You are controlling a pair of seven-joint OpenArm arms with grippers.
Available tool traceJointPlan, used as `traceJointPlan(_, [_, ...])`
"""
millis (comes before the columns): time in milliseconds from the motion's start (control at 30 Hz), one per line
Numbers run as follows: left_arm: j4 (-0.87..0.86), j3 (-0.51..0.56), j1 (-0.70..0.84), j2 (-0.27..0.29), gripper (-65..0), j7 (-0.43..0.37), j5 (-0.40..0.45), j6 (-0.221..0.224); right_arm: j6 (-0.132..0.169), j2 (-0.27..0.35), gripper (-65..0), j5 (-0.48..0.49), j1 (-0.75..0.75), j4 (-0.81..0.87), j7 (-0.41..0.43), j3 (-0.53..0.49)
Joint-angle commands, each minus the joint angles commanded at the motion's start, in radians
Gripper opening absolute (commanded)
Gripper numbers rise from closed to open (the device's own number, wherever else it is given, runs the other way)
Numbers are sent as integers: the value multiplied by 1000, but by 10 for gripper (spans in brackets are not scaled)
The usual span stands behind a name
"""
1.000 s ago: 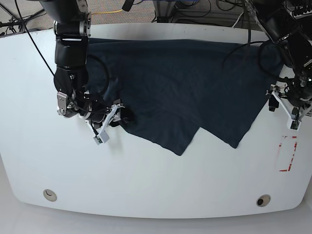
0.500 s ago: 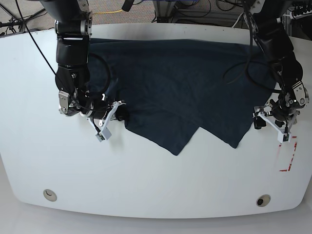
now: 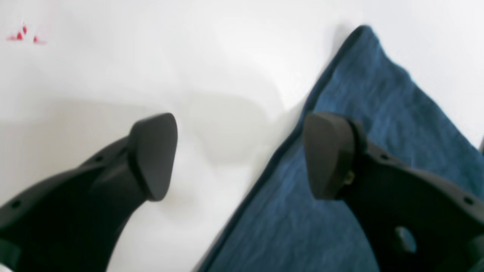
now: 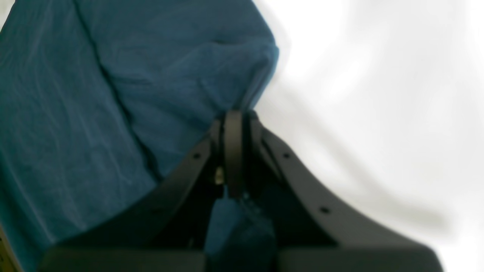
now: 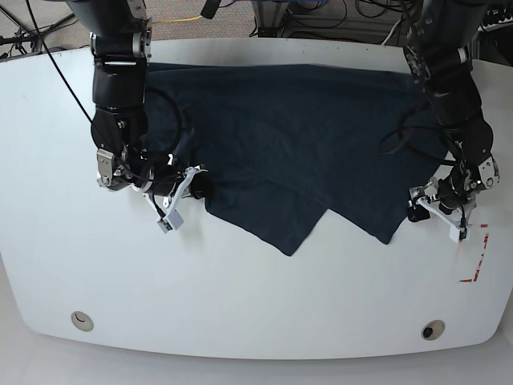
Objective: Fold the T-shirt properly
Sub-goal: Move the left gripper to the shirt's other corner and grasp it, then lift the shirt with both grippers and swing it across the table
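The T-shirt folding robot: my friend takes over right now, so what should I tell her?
Right gripper: shut on a fold of the T-shirt at its edge.
Left gripper: open, one finger over the cloth's hem, the other over the bare white table. It holds nothing.
The T-shirt lies spread out, two corners pointing toward the near edge.
Done: one grasp. Left: the left grasp and all the folding.

arms: black jointed housings, seen in the base view
cables: thin black loops run along both arms
left hand (image 3: 242,156): matte black curved fingers, rounded flat pads, small holes along each
right hand (image 4: 233,151): matte black fingers, small screw holes
finger brackets: white, seen from the base view
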Motion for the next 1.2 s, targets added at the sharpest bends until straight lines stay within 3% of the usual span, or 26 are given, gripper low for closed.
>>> traceJointPlan(133, [6, 104, 0, 14, -160, 0, -2, -6, 0, -3, -650, 0, 2, 0, 0, 0])
traceJointPlan(233, [3, 144, 0, 17, -160, 0, -2, -49, 0, -5, -650, 0, 3, 0, 0, 0])
traceJointPlan(500, [-2, 153, 0, 51, -172, 0, 5, -68, 0, 0, -650, 0, 5, 0, 0, 5])
traceJointPlan(567, [-2, 157, 0, 51, -228, 0, 6, -68, 0, 2, -650, 0, 5, 0, 0, 8])
traceJointPlan(767, [-8, 157, 0, 51, -650, -2, 8, -68, 0, 2, -650, 0, 3, 0, 0, 8])
traceJointPlan(967, [-3, 150, -2, 51, -650, 6, 0, -74, 0, 2, -650, 8, 8, 15, -2, 5])
traceJointPlan(1067, [109, 149, 11, 51, -650, 9, -2, -77, 0, 2, -650, 5, 5, 84, -6, 8])
traceJointPlan(1200, [324, 149, 52, 51, -650, 83, -2, -77, 0, 5, -650, -2, 8, 176, -37, 8])
